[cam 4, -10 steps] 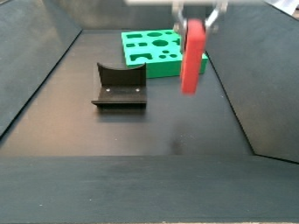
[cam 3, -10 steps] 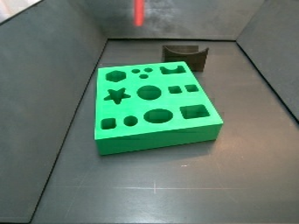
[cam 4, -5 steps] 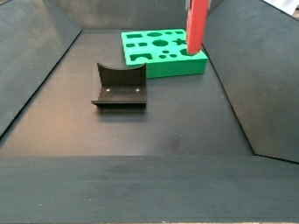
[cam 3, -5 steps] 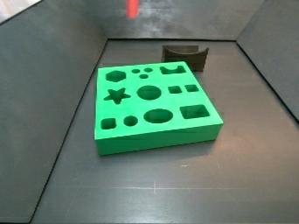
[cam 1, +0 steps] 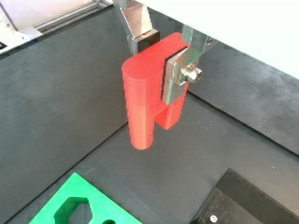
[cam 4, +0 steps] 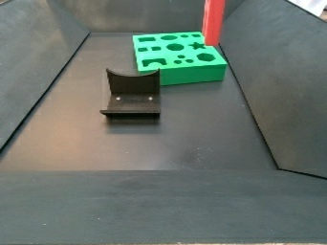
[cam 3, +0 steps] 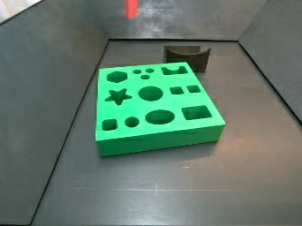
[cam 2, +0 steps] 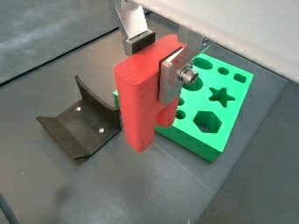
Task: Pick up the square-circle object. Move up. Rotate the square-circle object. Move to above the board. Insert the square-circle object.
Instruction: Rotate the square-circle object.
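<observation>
The gripper (cam 1: 162, 54) is shut on the square-circle object (cam 1: 146, 101), a bright red peg that hangs upright between the silver fingers (cam 1: 177, 74). The same grip shows in a wrist view (cam 2: 158, 54) with the peg (cam 2: 140, 109) high above the floor. In both side views only the peg's lower end shows at the top edge (cam 3: 132, 8) (cam 4: 213, 19); the gripper is cut off. The green board (cam 3: 154, 106) lies flat with shaped holes, also seen in a side view (cam 4: 179, 57) and in both wrist views (cam 2: 216, 109) (cam 1: 70, 206). The peg hangs near the board's edge.
The dark fixture (cam 4: 130, 94) stands on the floor beside the board; it also shows in a side view (cam 3: 189, 56) and in both wrist views (cam 2: 76, 127) (cam 1: 251, 206). Sloping grey walls (cam 4: 38, 77) enclose the dark floor.
The gripper has carried the red peg upward and toward the board; most of it has left the side views at the top. Board and fixture have not moved.
</observation>
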{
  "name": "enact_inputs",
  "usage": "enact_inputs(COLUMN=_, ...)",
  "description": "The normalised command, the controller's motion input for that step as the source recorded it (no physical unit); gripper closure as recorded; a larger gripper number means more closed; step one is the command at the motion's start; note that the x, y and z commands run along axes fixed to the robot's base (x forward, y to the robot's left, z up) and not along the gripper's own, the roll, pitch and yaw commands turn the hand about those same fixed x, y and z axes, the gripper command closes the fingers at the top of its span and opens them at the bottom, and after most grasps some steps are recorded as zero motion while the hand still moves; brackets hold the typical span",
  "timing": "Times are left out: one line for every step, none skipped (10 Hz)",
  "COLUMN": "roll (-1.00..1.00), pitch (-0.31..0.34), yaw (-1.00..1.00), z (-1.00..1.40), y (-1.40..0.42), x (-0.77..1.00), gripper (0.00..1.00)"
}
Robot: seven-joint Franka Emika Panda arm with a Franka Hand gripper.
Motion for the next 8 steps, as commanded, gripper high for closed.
enact_inputs(roll=-0.14, pitch=-0.092, yaw=0.15, z=-1.0, y=0.0, x=0.0, gripper=1.0)
enact_inputs(roll=-0.14, pitch=-0.094, yaw=0.1, z=-1.0, y=0.0, x=0.0, gripper=1.0)
enact_inputs(roll=-0.13, pitch=-0.076, yaw=0.07, z=-1.0, y=0.0, x=0.01, gripper=1.0)
enact_inputs(roll=-0.12, pitch=-0.047, yaw=0.04, z=-1.0, y=0.0, x=0.02, gripper=1.0)
enact_inputs(roll=-0.11, pitch=-0.042, yaw=0.03, z=-1.0, y=0.0, x=0.02, gripper=1.0)
enact_inputs(roll=-0.1, pitch=-0.046, yaw=0.02, z=-1.0, y=0.0, x=0.02, gripper=1.0)
enact_inputs(roll=-0.1, pitch=-0.057, yaw=0.01, z=-1.0, y=0.0, x=0.02, gripper=1.0)
enact_inputs(roll=-0.1, pitch=-0.066, yaw=0.01, z=-1.0, y=0.0, x=0.02, gripper=1.0)
